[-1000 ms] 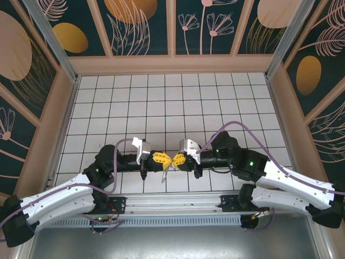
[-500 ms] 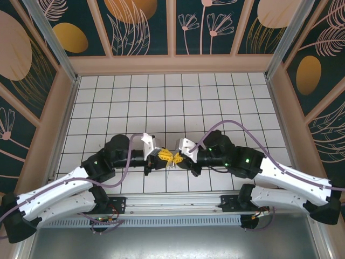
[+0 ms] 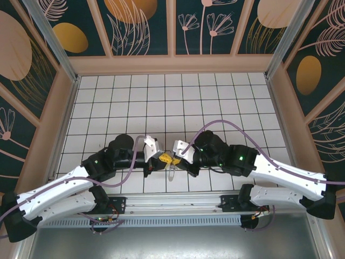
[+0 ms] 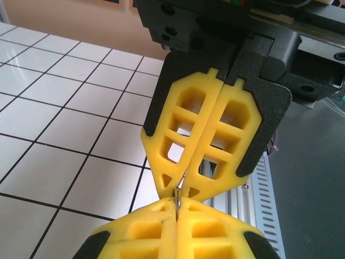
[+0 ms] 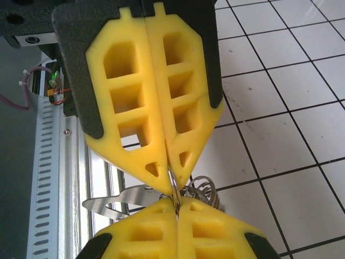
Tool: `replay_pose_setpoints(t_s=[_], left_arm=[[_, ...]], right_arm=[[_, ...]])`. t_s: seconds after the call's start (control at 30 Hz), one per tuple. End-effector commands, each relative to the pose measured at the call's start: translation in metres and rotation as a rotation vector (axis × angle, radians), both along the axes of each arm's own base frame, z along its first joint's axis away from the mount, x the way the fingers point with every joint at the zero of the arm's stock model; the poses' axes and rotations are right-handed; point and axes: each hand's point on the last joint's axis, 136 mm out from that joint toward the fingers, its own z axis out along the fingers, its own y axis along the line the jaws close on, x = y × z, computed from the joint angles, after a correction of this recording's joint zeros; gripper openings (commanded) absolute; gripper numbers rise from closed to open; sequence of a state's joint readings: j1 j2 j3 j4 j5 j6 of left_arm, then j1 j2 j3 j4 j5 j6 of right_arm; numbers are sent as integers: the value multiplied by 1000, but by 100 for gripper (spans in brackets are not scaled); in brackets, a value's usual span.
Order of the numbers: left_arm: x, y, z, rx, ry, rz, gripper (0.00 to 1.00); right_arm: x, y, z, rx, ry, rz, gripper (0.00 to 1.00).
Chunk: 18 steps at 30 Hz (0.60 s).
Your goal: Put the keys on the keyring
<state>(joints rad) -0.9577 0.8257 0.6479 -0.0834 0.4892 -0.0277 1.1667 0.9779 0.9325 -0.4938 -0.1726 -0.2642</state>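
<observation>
Now the left claw (image 5: pixel 168 172) and right claw (image 5: pixel 176 208) are pressed fully closed, tip to tip, and a thin wire of the keyring (image 5: pixel 173 187) is pinched in both. In the right wrist view a flat silvery key (image 5: pixel 113 206) is seen hanging at 8 o'clock of the tips, with coiled links (image 5: pixel 204 190) at 3 o'clock. The meeting point is held above the desk (image 3: pixel 215 97), at its 6 o'clock edge.

table (image 3: pixel 215 91): white square tiles, dark grid lines, glossy | far and side edges: beige raised rim (image 3: pixel 172 65) | near edge: slotted metal rail (image 3: pixel 172 208) | on rail: left arm base (image 3: pixel 110 205) and right arm base (image 3: pixel 237 204), bolted side by side
</observation>
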Motion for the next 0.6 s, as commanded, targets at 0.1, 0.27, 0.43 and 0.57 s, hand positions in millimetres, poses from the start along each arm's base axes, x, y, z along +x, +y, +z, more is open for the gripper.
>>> replay_pose_setpoints(t_s=[0.1, 0.27, 0.43, 0.57], left_arm=[[-17, 3, 52, -220, -72, -64, 0], [-22, 6, 68, -307, -94, -85, 0], [-24, 7, 70, -330, -100, -90, 0], [-26, 8, 71, -339, -97, -96, 0]], right_arm=[[4, -2, 32, 142, -67, -42, 16], [-8, -6, 37, 234, -68, -25, 23], [-20, -4, 43, 292, -57, 32, 23], [-26, -6, 58, 357, -77, 59, 23]])
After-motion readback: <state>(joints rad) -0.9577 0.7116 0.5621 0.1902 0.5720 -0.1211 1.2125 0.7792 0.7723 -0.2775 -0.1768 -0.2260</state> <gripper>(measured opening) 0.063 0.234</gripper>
